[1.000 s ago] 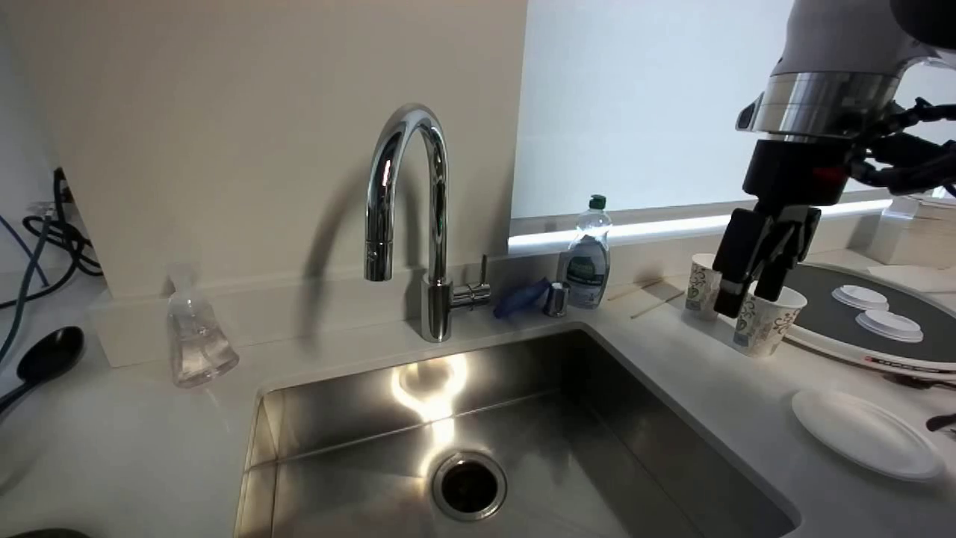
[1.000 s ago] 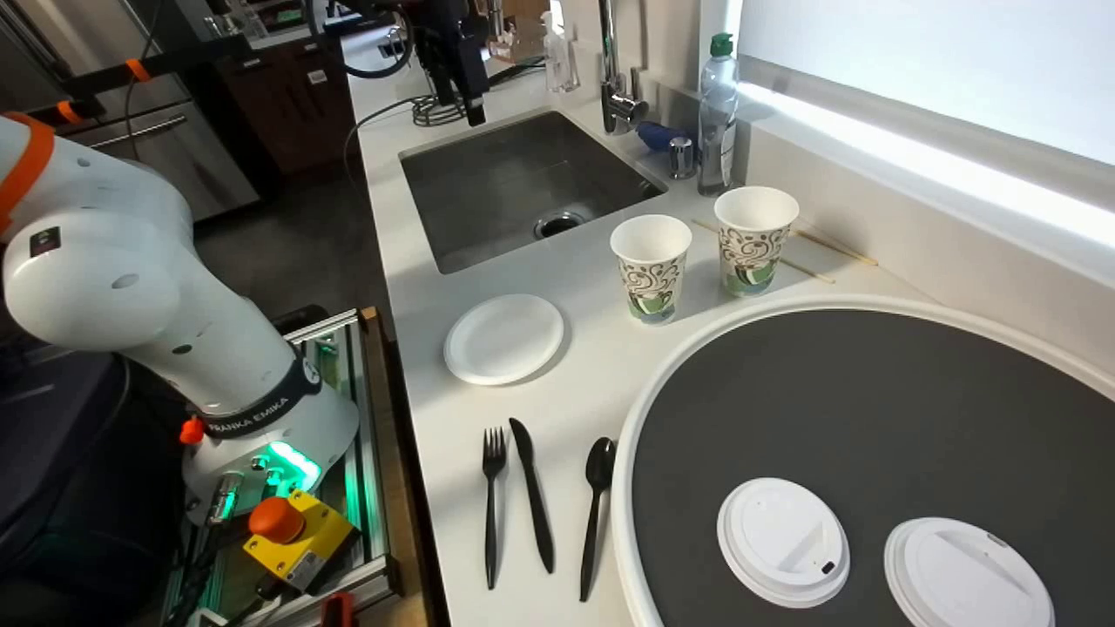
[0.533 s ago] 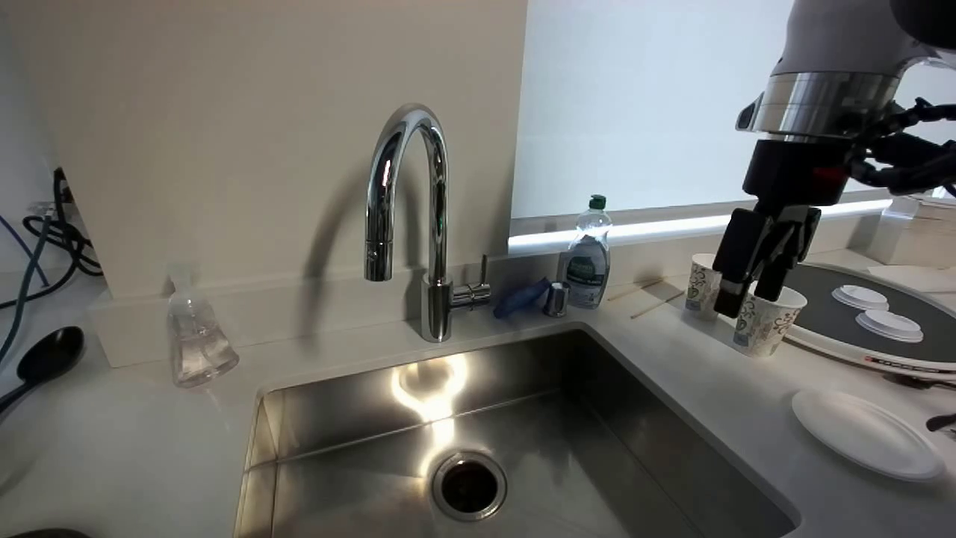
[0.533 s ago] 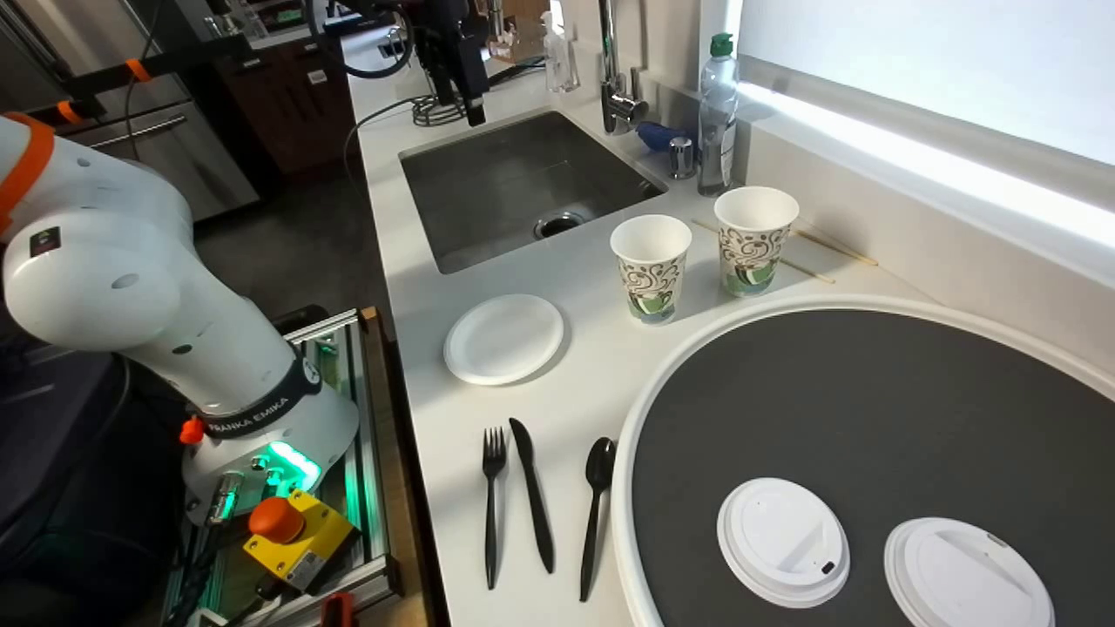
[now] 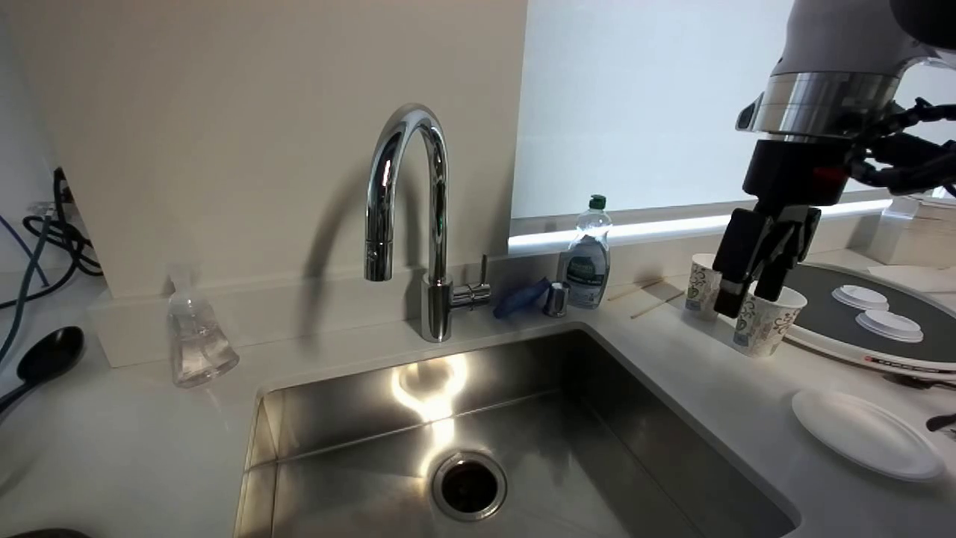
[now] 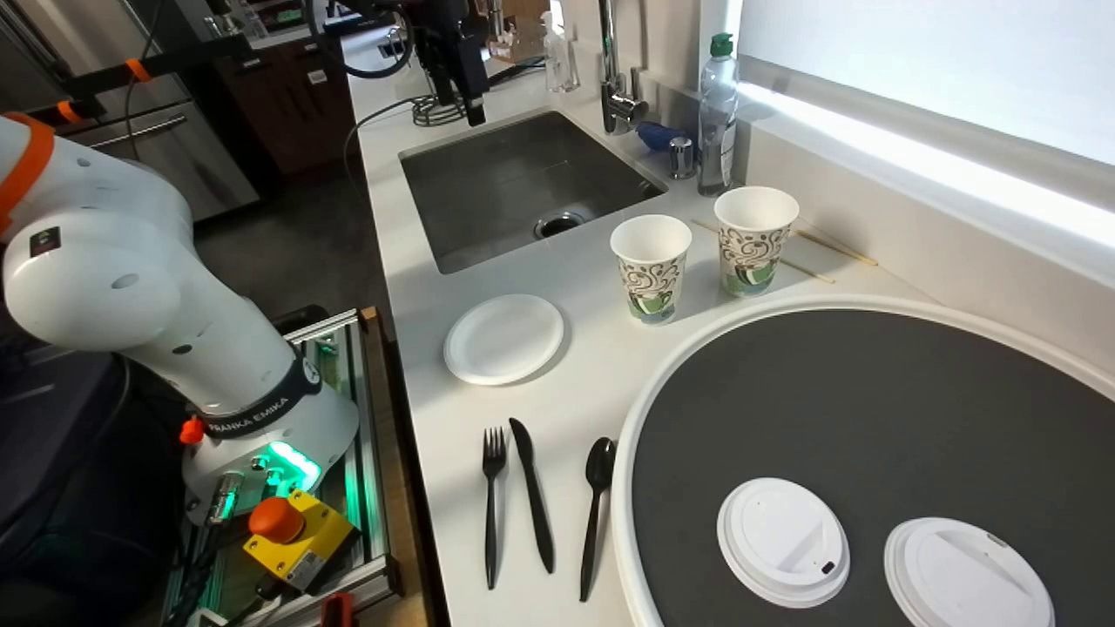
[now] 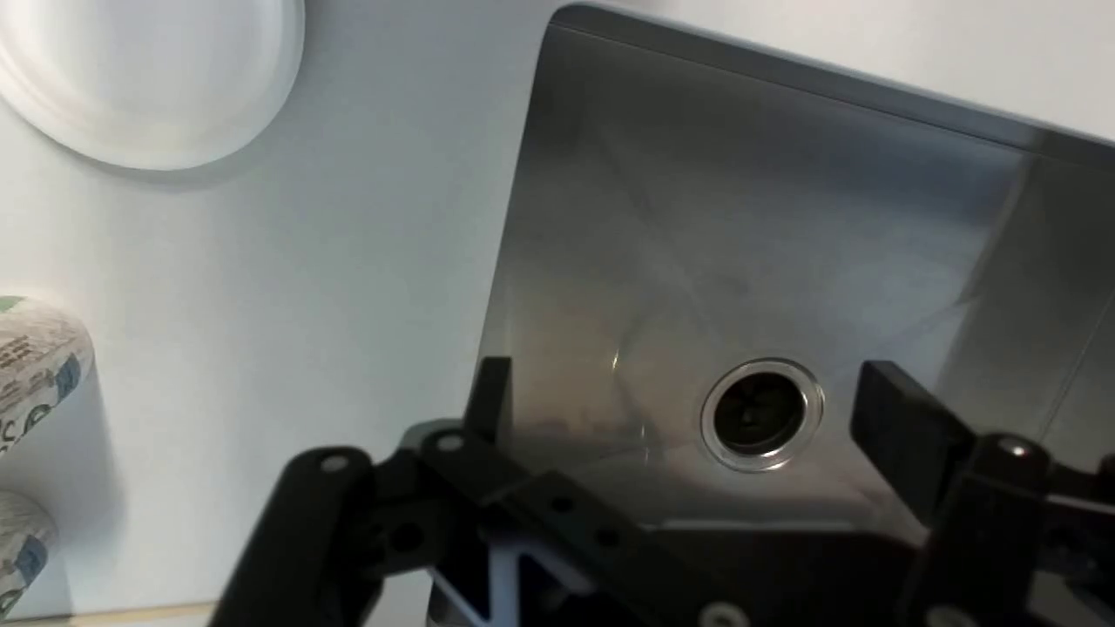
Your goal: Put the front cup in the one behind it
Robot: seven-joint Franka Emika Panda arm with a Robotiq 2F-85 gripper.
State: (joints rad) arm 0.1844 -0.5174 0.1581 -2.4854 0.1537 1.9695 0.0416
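We've got a pale tabletop (image 6: 575,401) carrying the items. Our white arm (image 6: 96,287) stands alongside, lit green at its base. Dark round tray (image 6: 836,392), pale rim, lies flat on the tabletop. Steel sink (image 6: 514,183) is set into that same surface. Chrome faucet (image 5: 438,224) stands at the sink's edge.

The end effector (image 7: 684,392) hangs above the sink, spread wide: in the wrist view we see sink floor between its two fingers (image 7: 906,435).

Clear soap bottle (image 5: 588,261), green cap, upright near the faucet. White plate (image 6: 503,340) lies flat near the sink.

Our task item, the front cup (image 6: 652,279) (nearer the plate), stands upright on the tabletop between sink and round tray. The rear cup (image 6: 752,248) is also upright, just beside it with a gap, nearer the soap bottle. Both stand well apart from the end effector; in an exterior view its fingers block part of the front cup along our line of sight. Wrist view crops both cups at its left edge.

Two white lids (image 6: 782,542) sit apart on the round tray. Black fork (image 6: 490,509), knife (image 6: 532,492) and spoon (image 6: 595,514) lie side by side on the tabletop. Thin tan sticks (image 6: 836,246) lie by the rear cup.
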